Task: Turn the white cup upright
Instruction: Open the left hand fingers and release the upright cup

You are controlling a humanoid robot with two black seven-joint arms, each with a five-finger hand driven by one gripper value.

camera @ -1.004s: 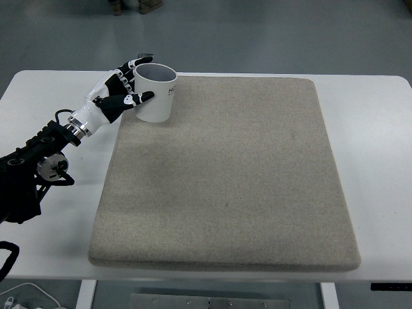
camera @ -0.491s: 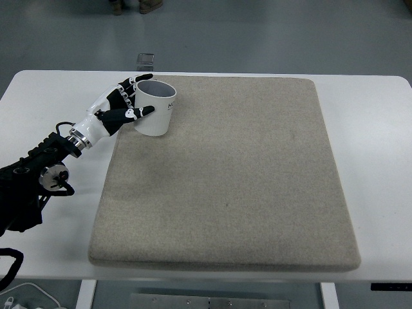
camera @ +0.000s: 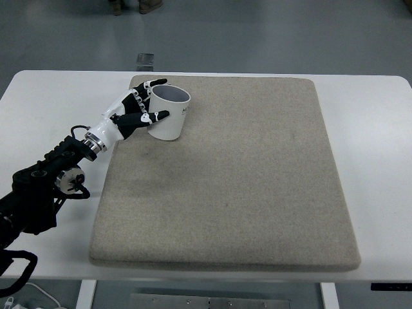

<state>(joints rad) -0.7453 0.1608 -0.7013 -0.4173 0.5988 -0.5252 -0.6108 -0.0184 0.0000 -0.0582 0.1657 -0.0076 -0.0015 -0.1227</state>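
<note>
A white cup point(camera: 170, 114) stands upright on the beige mat point(camera: 225, 174) near its far left corner, its open mouth facing up and dark print on its right side. My left hand point(camera: 145, 106) is wrapped around the cup's left side, thumb in front and fingers behind the rim, shut on it. The black left arm point(camera: 45, 187) reaches in from the lower left edge. No right arm shows anywhere in the picture.
The mat covers most of the white table point(camera: 373, 129). A small clear object point(camera: 145, 59) lies on the floor beyond the table's far edge. Shoes of a person point(camera: 135, 6) show at the top edge.
My left hand and the cup have shifted right and slightly toward me, further onto the mat. The cup stays upright in the grasp.
</note>
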